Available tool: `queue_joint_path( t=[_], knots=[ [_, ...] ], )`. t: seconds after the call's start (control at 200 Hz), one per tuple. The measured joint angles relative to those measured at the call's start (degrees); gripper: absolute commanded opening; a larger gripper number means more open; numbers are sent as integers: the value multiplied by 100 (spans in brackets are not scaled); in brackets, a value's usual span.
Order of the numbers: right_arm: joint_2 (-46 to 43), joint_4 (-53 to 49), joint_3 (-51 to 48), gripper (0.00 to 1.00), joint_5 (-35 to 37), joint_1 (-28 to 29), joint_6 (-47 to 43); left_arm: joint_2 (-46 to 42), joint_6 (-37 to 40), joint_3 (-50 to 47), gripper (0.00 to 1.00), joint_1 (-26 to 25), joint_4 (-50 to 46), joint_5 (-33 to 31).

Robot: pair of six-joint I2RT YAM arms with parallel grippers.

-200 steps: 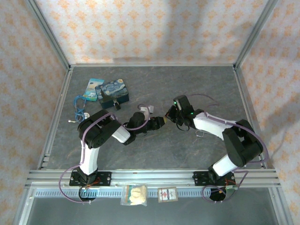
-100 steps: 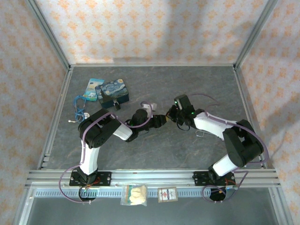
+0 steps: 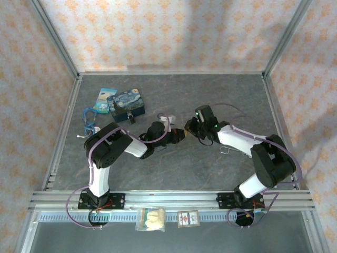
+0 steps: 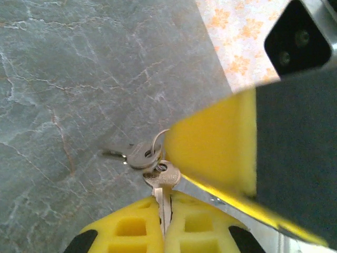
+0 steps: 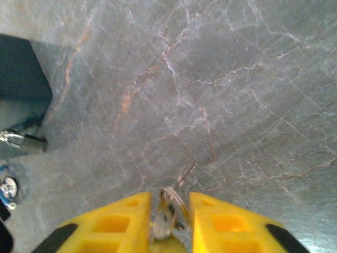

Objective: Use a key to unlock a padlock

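Grey tabletop [image 3: 174, 95]; left fingers [image 4: 131, 229] pinch the key [image 4: 162, 178], seemingly by its blade.

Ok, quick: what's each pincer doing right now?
Left pincer: closed on the key.
Right pincer: key ring between its fingers; grip cannot be told.

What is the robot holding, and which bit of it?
The left end effector pinches the key by its blade. Whether the right end effector grips the key ring cannot be told.
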Motion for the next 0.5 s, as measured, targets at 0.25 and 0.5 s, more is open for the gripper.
queue_joint_path(
  t=[0.25,0.5],
  knots=[
    [-435,-275,358,47,24,-404,-1132,-448,52,9,0,479,-549,866],
    [-953,-11,173,40,-1316,-774,-2487,-802,1449,968,0,734,-2820,1906]
  ],
)
